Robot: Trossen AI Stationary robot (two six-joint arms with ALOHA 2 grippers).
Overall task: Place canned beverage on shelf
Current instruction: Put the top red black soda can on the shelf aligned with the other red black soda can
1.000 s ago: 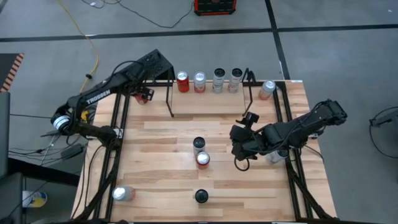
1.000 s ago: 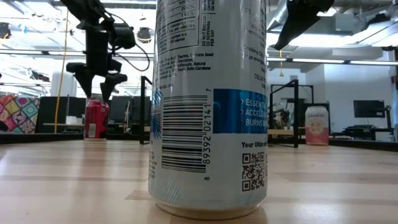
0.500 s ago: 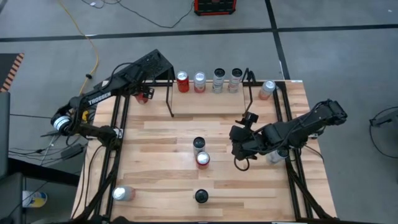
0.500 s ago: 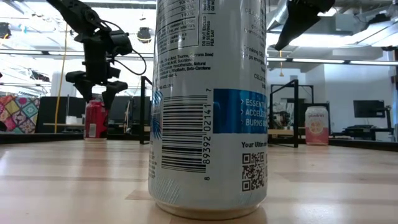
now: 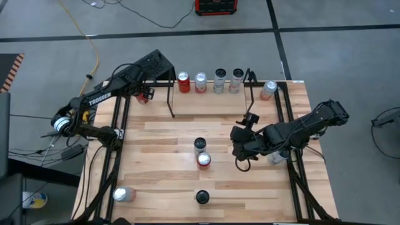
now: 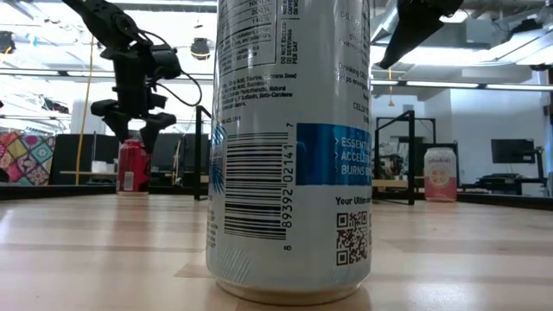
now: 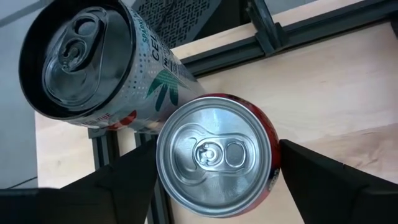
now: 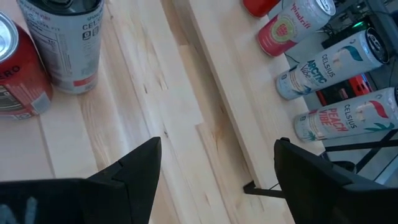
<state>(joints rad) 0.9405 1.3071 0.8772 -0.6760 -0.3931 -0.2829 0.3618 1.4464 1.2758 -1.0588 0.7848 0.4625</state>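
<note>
A red can (image 7: 211,165) stands upright at the table's far left corner, beside the shelf (image 5: 170,103). My left gripper (image 7: 217,144) hangs over it, open, one finger on each side of the can's top; in the low view the fingertips (image 6: 115,131) reach about the height of its rim. A white can (image 7: 81,59) stands close against the red one. The shelf holds several upright cans (image 5: 200,82). My right gripper (image 8: 219,143) hovers open over the middle right of the table (image 5: 239,153), with nothing between its fingers.
Two cans (image 5: 199,145) (image 5: 204,160) stand mid-table just left of my right gripper. One can (image 5: 202,197) stands near the front edge and fills the low view. Another can (image 5: 123,194) stands at the near left, and one (image 5: 269,89) is right of the shelf. Black rails run along both table sides.
My left gripper has sunk a little toward the red can and now stands around its top. The cans have stayed where they were.
</note>
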